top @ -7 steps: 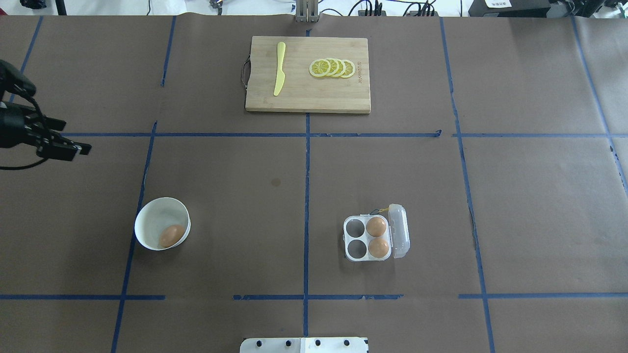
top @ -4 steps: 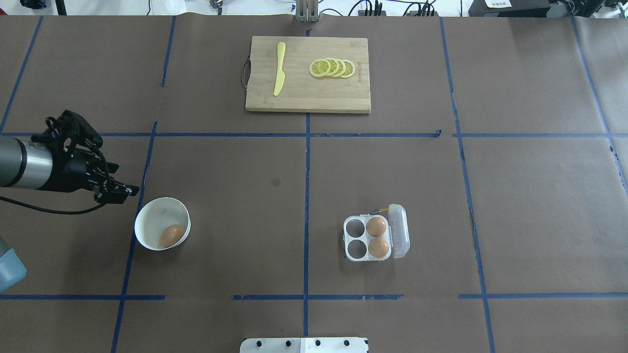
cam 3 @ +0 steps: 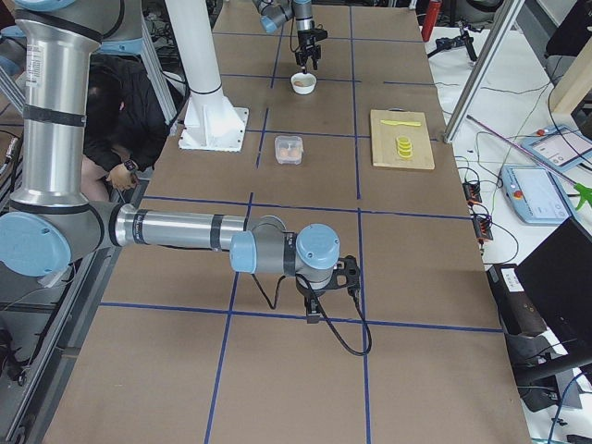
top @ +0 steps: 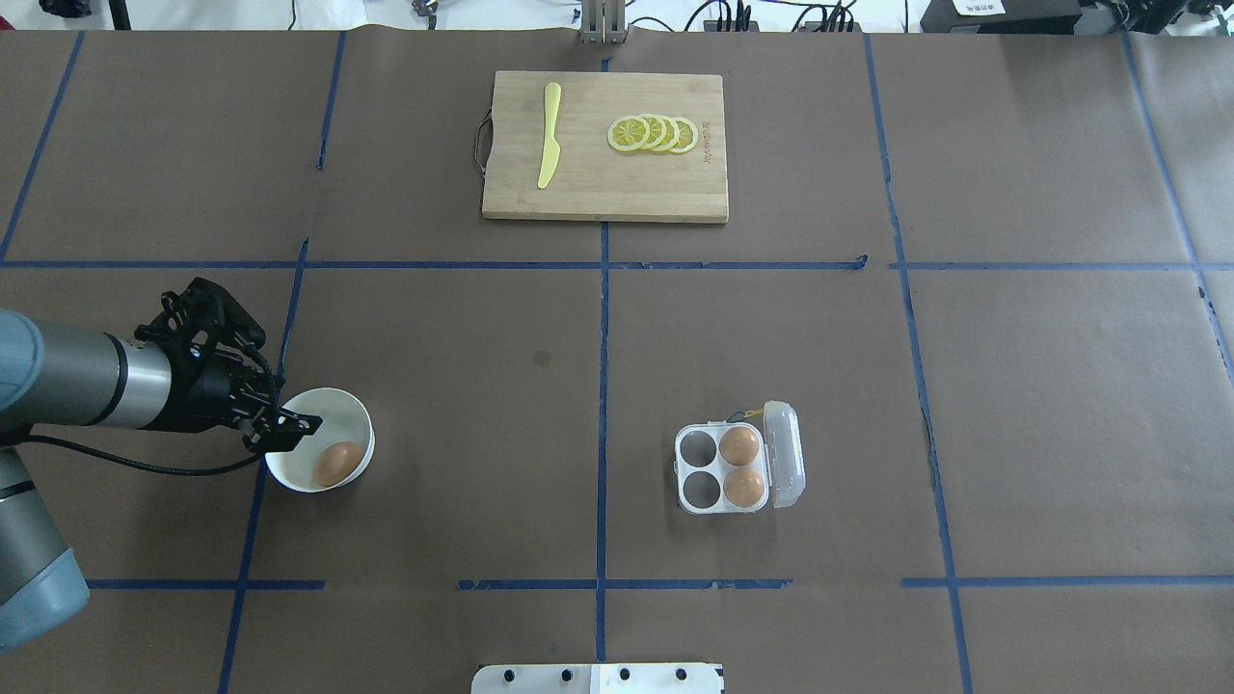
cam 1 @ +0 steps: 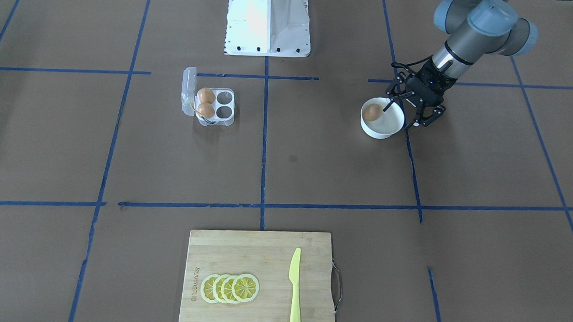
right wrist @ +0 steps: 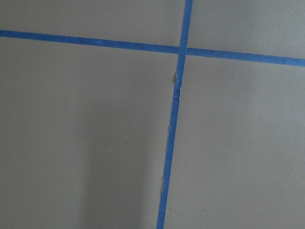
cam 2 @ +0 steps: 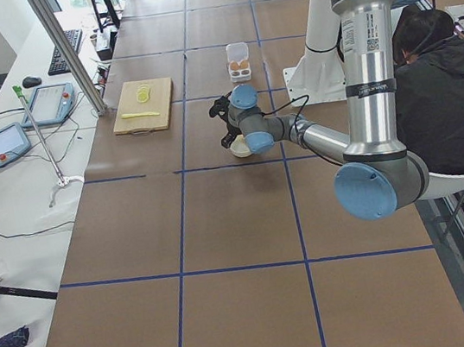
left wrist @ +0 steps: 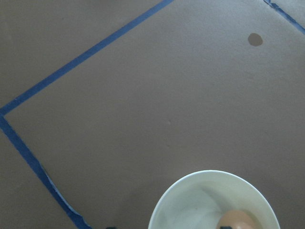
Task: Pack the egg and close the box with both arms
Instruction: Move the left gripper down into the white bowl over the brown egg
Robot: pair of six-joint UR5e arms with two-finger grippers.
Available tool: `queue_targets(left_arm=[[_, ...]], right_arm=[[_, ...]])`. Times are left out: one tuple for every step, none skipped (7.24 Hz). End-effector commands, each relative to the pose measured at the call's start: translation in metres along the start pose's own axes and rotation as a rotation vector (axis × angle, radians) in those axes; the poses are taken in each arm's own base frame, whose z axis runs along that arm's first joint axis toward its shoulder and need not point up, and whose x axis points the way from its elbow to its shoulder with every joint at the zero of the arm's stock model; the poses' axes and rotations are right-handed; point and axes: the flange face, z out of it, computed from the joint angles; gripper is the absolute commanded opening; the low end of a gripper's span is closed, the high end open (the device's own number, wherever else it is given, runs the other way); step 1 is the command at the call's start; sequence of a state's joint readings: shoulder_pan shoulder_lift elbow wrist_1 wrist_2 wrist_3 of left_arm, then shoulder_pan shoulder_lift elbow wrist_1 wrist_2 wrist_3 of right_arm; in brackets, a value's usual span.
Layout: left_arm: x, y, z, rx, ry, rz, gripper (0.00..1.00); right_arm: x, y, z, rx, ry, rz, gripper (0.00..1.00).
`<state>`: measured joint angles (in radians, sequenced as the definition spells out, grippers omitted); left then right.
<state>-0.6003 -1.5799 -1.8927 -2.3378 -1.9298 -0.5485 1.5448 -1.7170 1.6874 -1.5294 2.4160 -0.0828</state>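
Observation:
The egg [top: 337, 464] lies in a round white bowl [top: 323, 396] at the near left; it also shows in the front view [cam 1: 373, 112] and at the bottom of the left wrist view [left wrist: 236, 220]. My left gripper [top: 280, 410] is open and hangs over the bowl's left rim, one finger [cam 1: 388, 106] reaching in beside the egg, apart from it. The box [top: 696, 490] sits open right of centre, its lid [top: 783, 453] folded out, with two eggs [top: 739, 445] in its right-hand cups. My right gripper [cam 3: 319, 298] shows only in the right side view; it is open.
A wooden cutting board [top: 604, 193] with a yellow knife [top: 549, 135] and lemon slices [top: 654, 133] lies at the far centre. The white pedestal base [cam 1: 268, 24] stands at the near edge. Blue tape lines cross the brown table cover.
My left arm has swung in from the far left edge, towards the near side and to the right, and its gripper now hangs over the bowl's rim. The egg, bowl and box have not moved.

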Motion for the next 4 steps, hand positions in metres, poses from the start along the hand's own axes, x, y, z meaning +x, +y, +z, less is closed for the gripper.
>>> queue_targets(left_arm=[[0.0278,0.0033,0.0168,-0.004,0.015,-0.016,0.73],[0.0286,0.0068,0.0215,-0.014,0.015,-0.015,0.71],[0.0264,0.009,0.0237,-0.02,0.011,-0.018,0.68],[0.0251,0.0112,0.0257,-0.026,0.009,-0.019,0.68]], right_arm=[[-0.0001,-0.0002,-0.0001,0.0,0.0,0.0,1.0],[0.0005,0.0001,0.0005,-0.002,0.0,0.002,1.0],[0.0005,0.0001,0.0005,-0.002,0.0,0.004,1.0],[0.0005,0.0001,0.0005,-0.002,0.0,0.002,1.0]])
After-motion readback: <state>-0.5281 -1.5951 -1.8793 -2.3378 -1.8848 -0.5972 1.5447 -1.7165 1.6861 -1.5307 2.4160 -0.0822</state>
